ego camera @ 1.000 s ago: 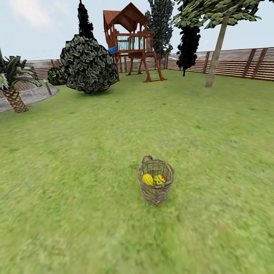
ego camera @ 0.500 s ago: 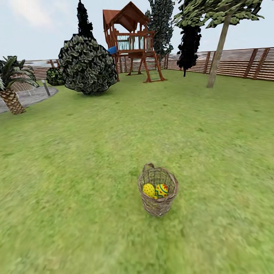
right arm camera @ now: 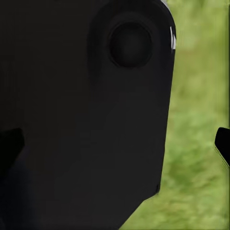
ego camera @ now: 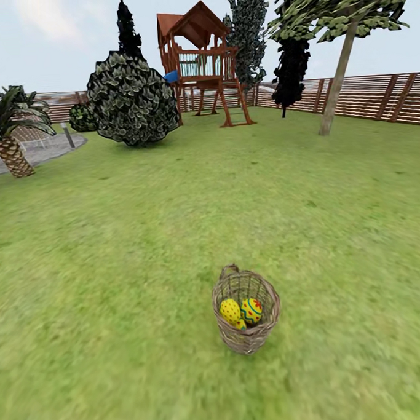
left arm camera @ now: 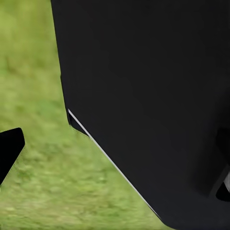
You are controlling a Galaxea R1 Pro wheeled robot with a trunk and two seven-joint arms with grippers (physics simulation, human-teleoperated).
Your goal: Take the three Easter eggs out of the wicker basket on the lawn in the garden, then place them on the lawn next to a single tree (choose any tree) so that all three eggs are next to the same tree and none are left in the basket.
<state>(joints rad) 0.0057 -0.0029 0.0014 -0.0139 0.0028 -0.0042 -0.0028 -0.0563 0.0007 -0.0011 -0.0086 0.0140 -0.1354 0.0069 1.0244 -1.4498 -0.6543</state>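
The wicker basket (ego camera: 246,309) stands upright on the lawn (ego camera: 114,270), low in the head view and slightly right of centre. Two Easter eggs (ego camera: 240,311) are visible inside it, lying side by side and touching; a third is partly visible below and between them. A pale trunk of the tree (ego camera: 337,80) rises far behind the basket, near the slatted fence (ego camera: 376,96). The wooden play set (ego camera: 201,66), a round bush (ego camera: 131,98) and a palm (ego camera: 9,131) stand along the far side of the garden. In each wrist view, a dark robot body panel (left arm camera: 153,96) blocks most of the frame, with blurred grass beside it. The state of the left and right end effectors cannot be told, and the basket's position relative to either cannot be determined.
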